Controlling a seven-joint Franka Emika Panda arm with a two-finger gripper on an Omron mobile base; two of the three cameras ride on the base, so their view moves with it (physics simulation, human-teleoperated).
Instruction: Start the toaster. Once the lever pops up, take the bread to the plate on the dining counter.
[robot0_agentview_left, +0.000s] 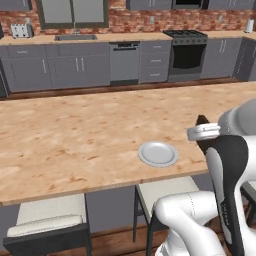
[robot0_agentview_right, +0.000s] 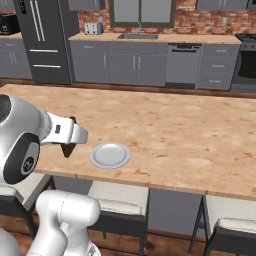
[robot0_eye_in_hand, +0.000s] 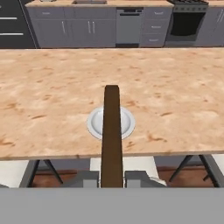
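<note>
My gripper (robot0_eye_in_hand: 112, 179) is shut on the bread (robot0_eye_in_hand: 112, 135), a dark brown slice held upright and seen edge-on in the hand view. The slice hangs over the near edge of the dining counter (robot0_agentview_left: 75, 135), just short of the plate (robot0_agentview_left: 158, 153). In the hand view the bread covers the middle of the white plate (robot0_eye_in_hand: 127, 124). From the base views the bread (robot0_agentview_left: 201, 121) (robot0_agentview_right: 67, 148) sits beside the plate (robot0_agentview_right: 110, 155), partly hidden by my hand. The silver toaster (robot0_agentview_left: 21, 31) (robot0_agentview_right: 91, 27) stands far off on the back counter by the brick wall.
Pale-cushioned stools (robot0_agentview_left: 50, 215) (robot0_agentview_right: 117, 200) stand under the near edge of the dining counter. Across the floor are grey cabinets, a dishwasher (robot0_agentview_left: 124, 62), a stove (robot0_agentview_left: 187, 52), a sink (robot0_agentview_right: 137, 36) and a dark fridge (robot0_agentview_right: 42, 40).
</note>
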